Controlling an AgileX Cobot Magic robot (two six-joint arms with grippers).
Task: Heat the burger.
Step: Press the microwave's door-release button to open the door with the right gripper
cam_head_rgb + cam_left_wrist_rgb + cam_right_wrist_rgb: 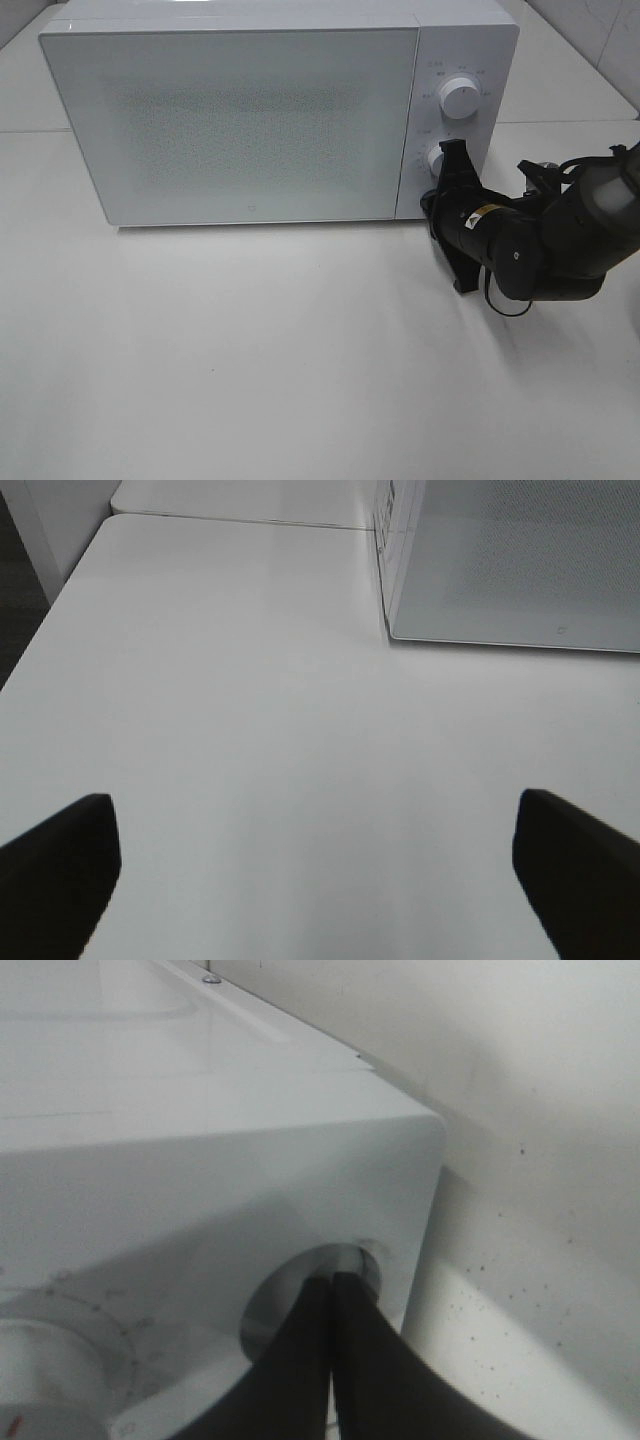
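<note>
The burger is out of view. The white microwave [240, 120] stands at the back of the table with its door closed. My right gripper [452, 152] is shut, its two black fingers pressed together, with the tips against the lower knob [436, 160] on the control panel. The right wrist view shows the same closed tips [330, 1280] at that round knob [290, 1295]. My left gripper [315, 880] is open above bare table, its fingers [60, 870] far apart with nothing between them. The microwave's front corner [400, 590] lies ahead of it.
The upper knob [459, 97] sits above the right gripper. The white table [250, 350] spreads in front of the microwave. Its left edge [40, 630] shows in the left wrist view. The right arm [560, 240] lies at the table's right side.
</note>
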